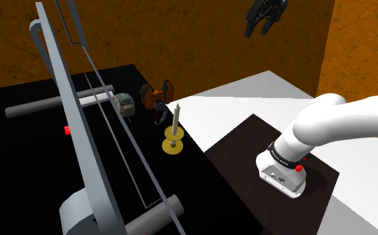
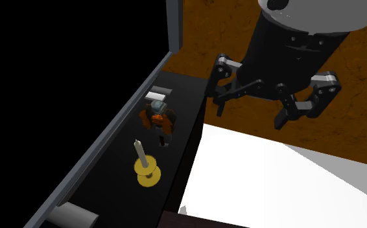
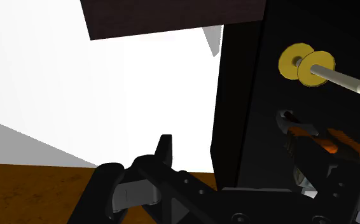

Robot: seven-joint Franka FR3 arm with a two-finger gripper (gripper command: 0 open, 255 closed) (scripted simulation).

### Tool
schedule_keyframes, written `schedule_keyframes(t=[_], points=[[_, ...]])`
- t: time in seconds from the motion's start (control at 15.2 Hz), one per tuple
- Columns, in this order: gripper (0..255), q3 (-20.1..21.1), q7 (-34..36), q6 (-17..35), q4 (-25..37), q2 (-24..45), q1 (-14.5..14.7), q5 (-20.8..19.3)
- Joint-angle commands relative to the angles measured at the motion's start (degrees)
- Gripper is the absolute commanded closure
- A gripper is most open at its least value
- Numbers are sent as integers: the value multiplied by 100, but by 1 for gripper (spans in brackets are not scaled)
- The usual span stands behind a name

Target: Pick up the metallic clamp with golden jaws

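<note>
— End effector (image 2: 250, 114) is hanging high above the counter (image 2: 183, 97), fingers spread, gripping nothing. Where is the clamp (image 1: 173, 137) sitting?
— It is standing on the black counter near its edge: an orange-and-black object, near a candle with two yellow discs at its foot but apart from it.
— How should the approach be going?
— By this reading, the arm is needing to descend straight over the clamp, setting one finger on either side, keeping off the candle, then closing.
— Any containers?
— A grey object (image 1: 124, 103) beyond is looking too unclear to call one; contents cannot be told.
</note>
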Motion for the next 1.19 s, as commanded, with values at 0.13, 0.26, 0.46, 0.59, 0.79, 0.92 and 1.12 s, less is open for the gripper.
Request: schedule_keyframes(t=[0.13,0.26,0.46,0.59,0.79,0.92,1.12], points=[[0,201,55,202,68,333,69,18],[0,401,115,393,159,679,129,20],[0,702,218,656,335,1223,206,-12],[0,902,297,813,479,1599,249,-59],[0,1204,434,1020,735,2186,302,-175],[0,1403,541,1136,931,2592,335,-286],[0,1690,726,1271,1265,3225,391,-509]])
